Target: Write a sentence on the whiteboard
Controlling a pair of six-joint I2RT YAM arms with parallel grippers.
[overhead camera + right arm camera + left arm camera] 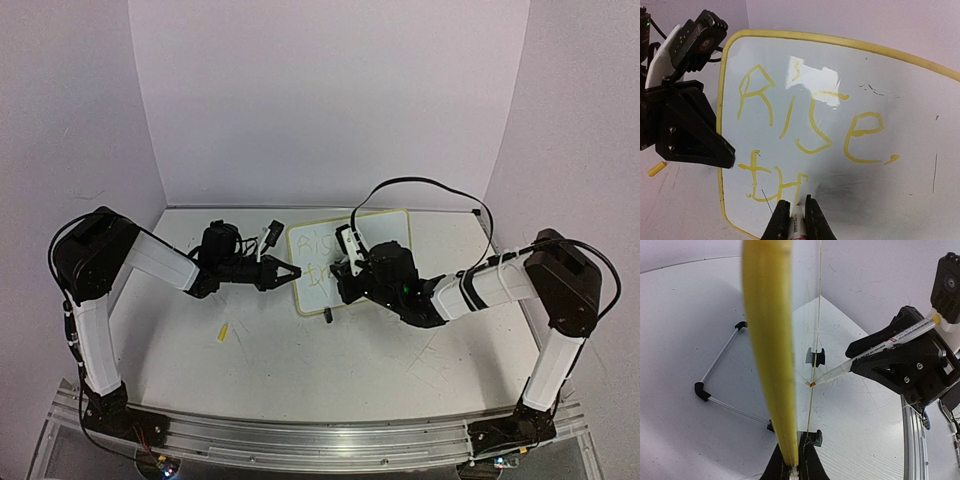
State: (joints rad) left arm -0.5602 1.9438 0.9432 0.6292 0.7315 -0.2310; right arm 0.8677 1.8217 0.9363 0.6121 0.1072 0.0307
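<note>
The whiteboard stands tilted at mid table, with "Rise," and "th" written on it in yellow. My left gripper is shut on the board's left yellow rim, which I see edge-on in the left wrist view. My right gripper is shut on a white marker, and the marker's tip rests on the board just after the "th". In the left wrist view the marker slants down from the right gripper to the board face.
A small yellow cap lies on the table in front of the left arm and shows in the right wrist view. A black clip foot sits at the board's lower edge. A black cable arcs over the board.
</note>
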